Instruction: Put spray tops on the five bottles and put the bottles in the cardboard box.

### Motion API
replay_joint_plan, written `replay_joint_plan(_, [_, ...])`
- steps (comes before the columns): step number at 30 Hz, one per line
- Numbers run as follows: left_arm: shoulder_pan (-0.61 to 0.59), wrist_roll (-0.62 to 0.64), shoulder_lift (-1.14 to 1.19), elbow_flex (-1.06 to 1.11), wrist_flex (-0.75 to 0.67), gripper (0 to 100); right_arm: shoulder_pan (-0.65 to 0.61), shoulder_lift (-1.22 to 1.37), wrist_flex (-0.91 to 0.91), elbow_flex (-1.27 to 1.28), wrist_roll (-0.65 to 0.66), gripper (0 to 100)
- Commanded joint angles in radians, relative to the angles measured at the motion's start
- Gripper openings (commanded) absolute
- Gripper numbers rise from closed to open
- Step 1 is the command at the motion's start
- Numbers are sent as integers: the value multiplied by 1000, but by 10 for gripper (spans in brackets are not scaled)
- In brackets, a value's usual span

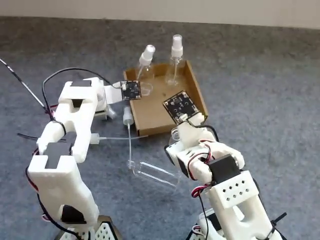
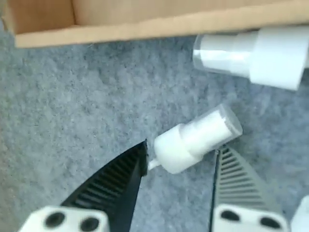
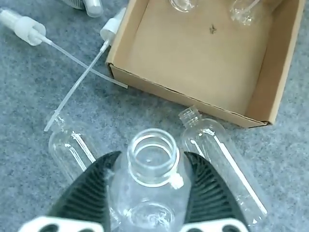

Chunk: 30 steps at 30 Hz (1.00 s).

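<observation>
A robotics lab: grey felt is covering the counter (image 1: 270, 75), loose cables (image 1: 22, 82) are trailing beside the printed left arm (image 1: 75, 115).

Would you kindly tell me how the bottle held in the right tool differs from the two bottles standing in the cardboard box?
The held bottle has a bare, open neck; the boxed bottles each wear a white spray top. The held bottle sits outside the cardboard box, clamped in the right tool; the boxed bottles stand free inside it. All are clear plastic.
</observation>
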Motion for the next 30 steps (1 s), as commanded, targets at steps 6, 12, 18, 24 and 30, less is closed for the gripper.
replay_joint_plan(6, [-157,126,-56,-81,206,200,4,2,-2,-7,5,3])
replay_joint_plan(12, [-188,276,-93,-82,281,204,4,2,-2,-7,5,3])
replay_joint_plan(18, [-97,275,-206,-73,295,206,4,2,-2,-7,5,3])
replay_joint_plan(24, [35,275,-217,-53,316,274,4,2,-1,-7,8,3])
replay_joint_plan(30, [62,206,-111,-54,315,274,5,2,-1,-7,8,3])
